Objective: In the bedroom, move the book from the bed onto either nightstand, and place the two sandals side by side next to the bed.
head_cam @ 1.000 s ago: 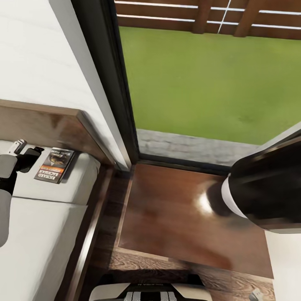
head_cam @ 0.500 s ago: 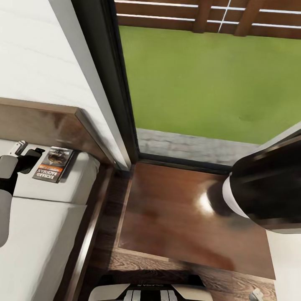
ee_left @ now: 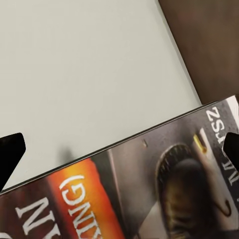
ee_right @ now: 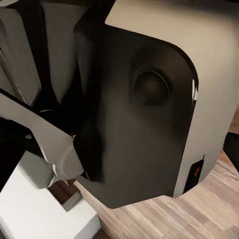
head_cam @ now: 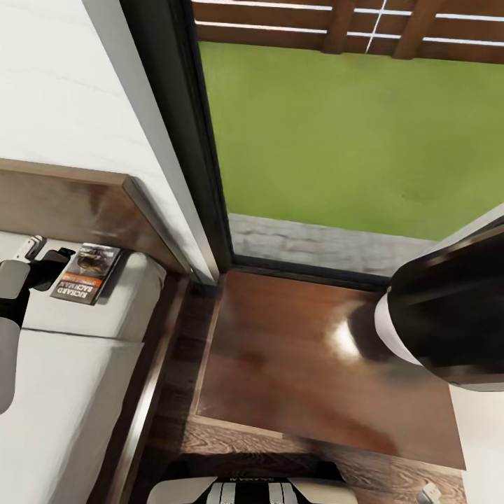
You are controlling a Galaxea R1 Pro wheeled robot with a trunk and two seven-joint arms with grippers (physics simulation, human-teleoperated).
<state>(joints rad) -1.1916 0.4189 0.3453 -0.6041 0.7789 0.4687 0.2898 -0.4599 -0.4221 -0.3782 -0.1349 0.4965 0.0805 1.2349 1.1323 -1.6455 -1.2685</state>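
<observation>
Off-white mattress of the bed [head_cam: 77,392] carries the book [head_cam: 86,272], nudged slightly to the left since a second ago, left end effector [head_cam: 49,266] spread open straddling its edge, grasp pending, nightstand [head_cam: 294,364] waiting.

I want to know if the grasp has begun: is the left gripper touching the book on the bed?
Cannot tell. In the head view the left gripper meets the edge of the book, but neither view shows contact or a gap plainly.
</observation>
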